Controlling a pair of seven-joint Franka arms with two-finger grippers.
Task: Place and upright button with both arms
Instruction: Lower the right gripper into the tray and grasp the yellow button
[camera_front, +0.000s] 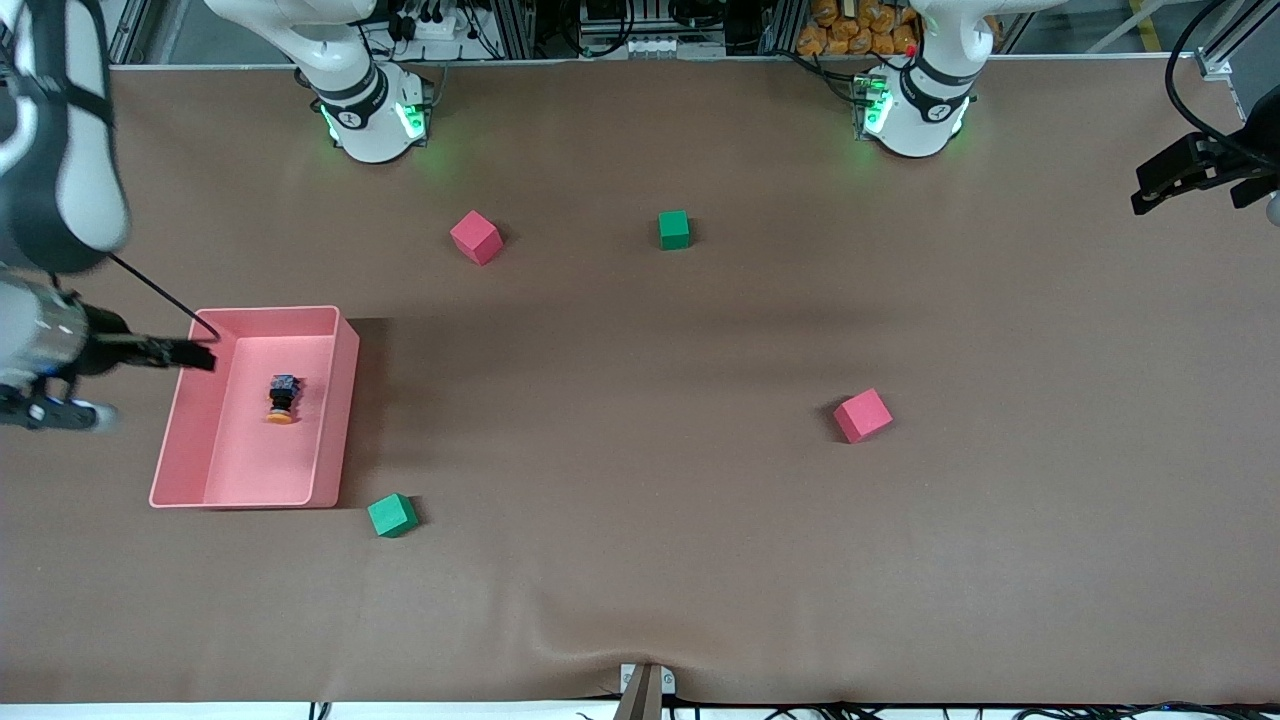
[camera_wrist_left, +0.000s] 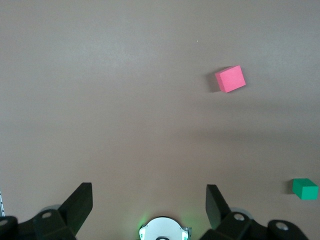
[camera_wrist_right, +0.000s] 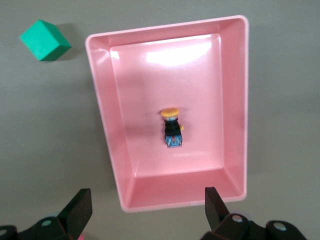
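The button (camera_front: 282, 398) lies on its side in the pink tray (camera_front: 345, 400), orange cap toward the front camera. It also shows in the right wrist view (camera_wrist_right: 172, 129) inside the tray (camera_wrist_right: 235, 100). My right gripper (camera_front: 200, 356) is open and empty, up in the air over the tray's edge at the right arm's end of the table; in its own view (camera_wrist_right: 147, 207) both fingers stand wide apart. My left gripper (camera_front: 1190, 180) is open and empty, high over the left arm's end of the table, and in its own view (camera_wrist_left: 149, 205) nothing is between the fingers.
A red cube (camera_front: 476, 237) and a green cube (camera_front: 674, 229) lie near the bases. Another red cube (camera_front: 862, 415) (camera_wrist_left: 230, 79) lies mid-table toward the left arm. A green cube (camera_front: 392, 515) (camera_wrist_right: 45, 40) sits beside the tray's near corner.
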